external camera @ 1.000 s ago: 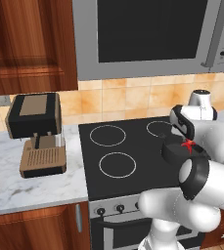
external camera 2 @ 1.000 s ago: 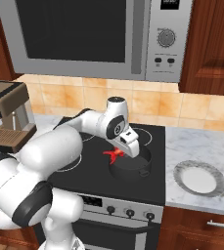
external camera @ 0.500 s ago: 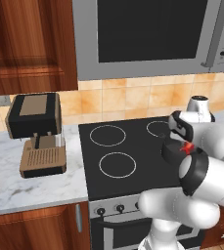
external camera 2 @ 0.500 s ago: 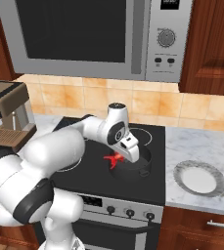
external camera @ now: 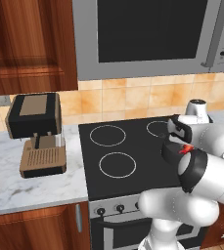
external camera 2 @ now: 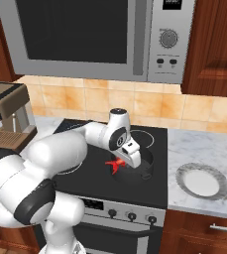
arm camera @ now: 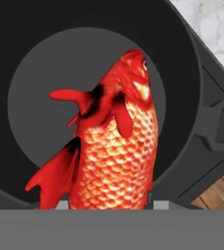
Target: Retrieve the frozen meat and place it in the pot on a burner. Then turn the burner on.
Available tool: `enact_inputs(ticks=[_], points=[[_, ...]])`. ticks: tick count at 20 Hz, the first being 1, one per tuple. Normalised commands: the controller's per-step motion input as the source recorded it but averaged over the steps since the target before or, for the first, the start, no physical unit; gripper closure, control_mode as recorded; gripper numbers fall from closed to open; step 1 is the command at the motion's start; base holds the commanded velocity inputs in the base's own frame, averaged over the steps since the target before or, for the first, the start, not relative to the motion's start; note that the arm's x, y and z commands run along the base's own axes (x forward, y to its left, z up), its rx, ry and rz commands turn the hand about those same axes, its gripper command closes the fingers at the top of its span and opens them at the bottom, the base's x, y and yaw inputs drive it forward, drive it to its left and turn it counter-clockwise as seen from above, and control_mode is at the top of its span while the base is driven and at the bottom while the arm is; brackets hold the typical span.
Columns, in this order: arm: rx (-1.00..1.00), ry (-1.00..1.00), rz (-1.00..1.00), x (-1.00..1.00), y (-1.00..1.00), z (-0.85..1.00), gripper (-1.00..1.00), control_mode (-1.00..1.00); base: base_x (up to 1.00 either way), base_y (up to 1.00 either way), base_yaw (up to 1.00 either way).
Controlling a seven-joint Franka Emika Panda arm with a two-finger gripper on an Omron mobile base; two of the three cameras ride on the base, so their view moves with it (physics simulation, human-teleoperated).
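Closed on the meat [arm camera: 114, 151], the end effector [external camera 2: 126, 158] hangs over the pot [external camera 2: 143, 159] at the front right of the stove [external camera 2: 100, 173]. From the right base view its white hand sits over the pot, the fingers hidden from view, with a bit of red fin sticking out to the left just beside the hand. In the left base view the end effector [external camera: 180, 144] is mostly hidden behind the arm's white elbow; a small red tip [external camera: 184, 149] shows there against the pot's dark side [external camera: 168, 152].

Seen from the hand, the meat is a red, scaly fish with orange-white flanks and dark patches near the fins. It lies roughly level over the pot [arm camera: 196, 97], its head over the paler grey circle of the pot's floor, its tail toward the lower left of the view. The finger tips themselves show on either side of the fish, so the grip is judged from the fish lying between them. Whether the fish touches the pot's floor cannot be told. One stubby handle [arm camera: 220, 124] juts from the pot's right wall, and beyond it lie a strip of marble desk [arm camera: 212, 24] and a patch of wood.

A pale grey dish [external camera 2: 202, 180] rests on the desk [external camera 2: 204, 149] right of the stove, well apart from the pot. A coffee machine [external camera: 37, 133] stands on the desk left of the stove. A microwave [external camera 2: 90, 37] hangs above. Knobs [external camera 2: 131, 215] line the stove's front panel.
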Motion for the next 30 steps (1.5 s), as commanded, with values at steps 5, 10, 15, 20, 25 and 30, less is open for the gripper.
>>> enact_inputs(ticks=[5, 10, 15, 20, 25, 30], points=[[0.0, 0.01, 0.0, 0.02, 0.0, 0.0, 1.0, -1.0, 0.0, 0.0, 0.0], [0.0, 0.0, 0.0, 0.06, -0.06, 0.02, 1.0, -1.0, 0.0, 0.0, 0.0], [0.01, 0.0, 0.0, 0.05, -0.06, 0.17, 1.0, -1.0, 0.0, 0.0, 0.0], [0.0, 0.0, 0.0, 0.21, -0.04, 0.1, 1.0, -1.0, 0.0, 0.0, 0.0], [0.0, 0.0, 0.0, 0.32, -0.08, 0.0, 1.0, -1.0, 0.0, 0.0, 0.0], [0.0, 0.0, 0.0, 0.21, -0.1, 0.0, 1.0, -1.0, 0.0, 0.0, 0.0]])
